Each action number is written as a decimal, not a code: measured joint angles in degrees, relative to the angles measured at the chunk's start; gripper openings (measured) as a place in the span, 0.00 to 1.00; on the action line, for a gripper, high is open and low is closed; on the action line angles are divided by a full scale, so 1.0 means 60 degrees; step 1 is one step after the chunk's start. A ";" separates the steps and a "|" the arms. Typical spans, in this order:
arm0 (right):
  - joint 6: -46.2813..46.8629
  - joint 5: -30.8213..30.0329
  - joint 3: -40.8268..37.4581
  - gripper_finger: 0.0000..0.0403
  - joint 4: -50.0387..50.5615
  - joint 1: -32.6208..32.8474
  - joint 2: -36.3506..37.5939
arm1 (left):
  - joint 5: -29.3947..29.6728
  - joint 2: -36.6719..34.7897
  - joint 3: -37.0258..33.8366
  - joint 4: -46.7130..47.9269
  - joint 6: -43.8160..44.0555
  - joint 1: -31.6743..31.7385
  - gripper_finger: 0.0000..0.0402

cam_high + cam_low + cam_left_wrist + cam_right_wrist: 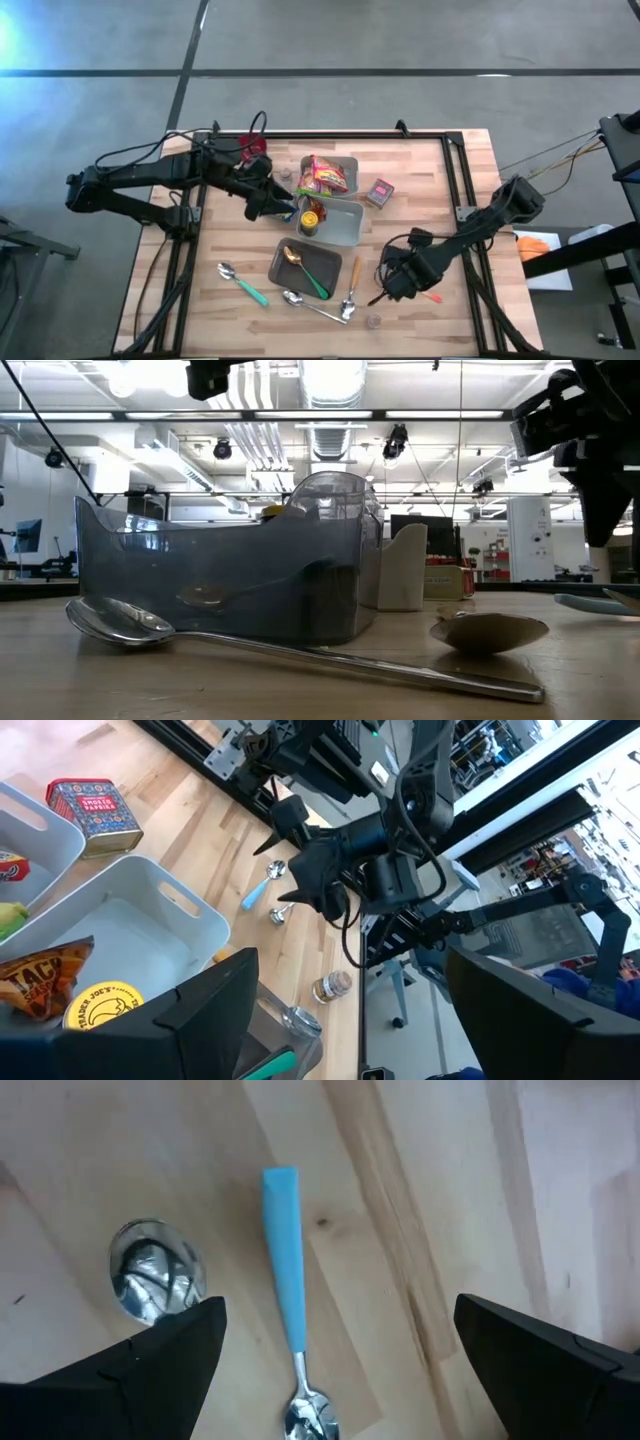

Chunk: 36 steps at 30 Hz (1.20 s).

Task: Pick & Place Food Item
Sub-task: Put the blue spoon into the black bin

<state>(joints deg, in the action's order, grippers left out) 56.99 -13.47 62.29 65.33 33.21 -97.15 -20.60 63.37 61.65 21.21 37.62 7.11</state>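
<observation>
Left gripper [283, 207] hovers, jaws spread and empty, beside the round yellow-lidded food tin [312, 218] in the white plastic bin [347, 228]. Recommend descending squarely; rim clearance looks tight, though partly hidden.

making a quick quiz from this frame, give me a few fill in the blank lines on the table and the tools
The spoon below the right tool has a ___ handle.
The spoon lying in the dark tray has a ___ handle.
Both tools stand ___.
The snack bag lies in a white ___.

Missing words: blue; green; open; bin
</observation>
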 joint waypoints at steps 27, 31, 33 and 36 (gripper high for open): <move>-0.1043 0.1078 -0.1591 0.96 -0.1381 -0.0549 -0.0314 | -0.0090 0.0000 -0.0007 -0.0030 0.0281 -0.0004 0.81; -0.0945 0.1114 -0.1760 0.96 -0.1626 -0.0645 -0.0265 | -0.0102 0.0000 -0.0007 -0.0029 0.0311 -0.0004 0.81; -0.0735 0.1154 -0.1852 0.96 -0.1716 -0.0692 -0.0261 | -0.0102 0.0000 -0.0007 -0.0029 0.0314 -0.0004 0.81; -0.0367 0.1168 -0.1967 0.89 -0.1882 -0.0692 -0.0258 | -0.0102 0.0000 -0.0007 -0.0029 0.0315 -0.0011 0.81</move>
<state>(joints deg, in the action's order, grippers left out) 54.79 -6.47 50.49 54.04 29.06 -98.70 -21.21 63.37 61.60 21.04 39.51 7.05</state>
